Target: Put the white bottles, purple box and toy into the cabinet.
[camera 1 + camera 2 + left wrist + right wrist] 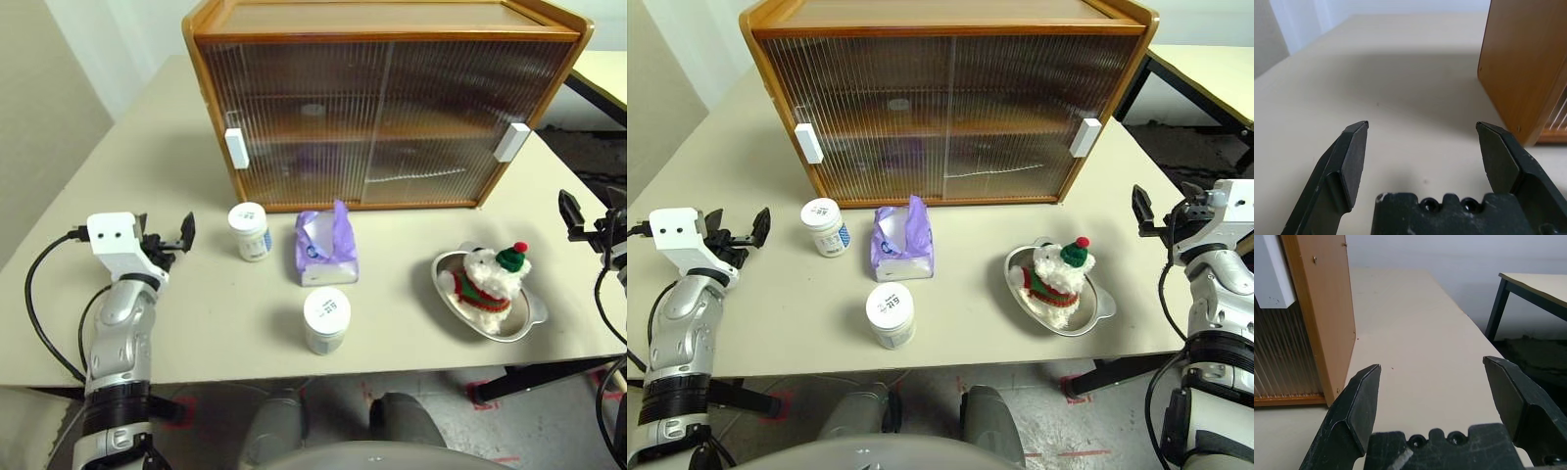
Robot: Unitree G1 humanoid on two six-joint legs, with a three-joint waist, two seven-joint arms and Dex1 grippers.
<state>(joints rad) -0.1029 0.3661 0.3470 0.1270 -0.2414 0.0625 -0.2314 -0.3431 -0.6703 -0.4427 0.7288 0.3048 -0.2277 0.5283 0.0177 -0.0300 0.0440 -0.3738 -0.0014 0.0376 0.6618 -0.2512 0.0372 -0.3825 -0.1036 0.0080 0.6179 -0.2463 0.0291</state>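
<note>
Beige table (196, 323) carries a honey-brown wooden cabinet (382, 108) at its far edge, doors shut. Before it stand two squat white bottles (249, 231) (326, 320), a lilac tissue box (326, 251) and a white plush bear (490, 279) in a silver dish (519, 318).

Left wrist view: left gripper (1422, 147), jaws wide, empty.

Right wrist view: right gripper (1432, 389), likewise.
</note>
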